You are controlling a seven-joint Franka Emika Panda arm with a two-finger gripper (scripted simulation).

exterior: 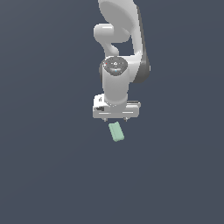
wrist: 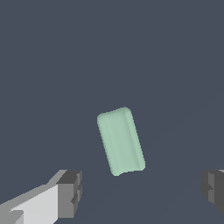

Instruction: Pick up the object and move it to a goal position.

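The object point(exterior: 116, 131) is a small pale mint-green block with rounded edges, lying slightly askew on the dark grey floor. In the exterior view it sits just below the white hand of my gripper point(exterior: 115, 119). The wrist view shows the object point(wrist: 120, 141) whole, apart from both fingers and a little off the line between them. My gripper point(wrist: 141, 192) is open, its dark fingertips point(wrist: 70, 192) spread far wider than the block, with nothing held between them.
The white arm point(exterior: 118, 39) rises toward the top of the exterior view. A plain dark grey surface point(exterior: 48, 166) surrounds the block on every side, and no other objects show in either view.
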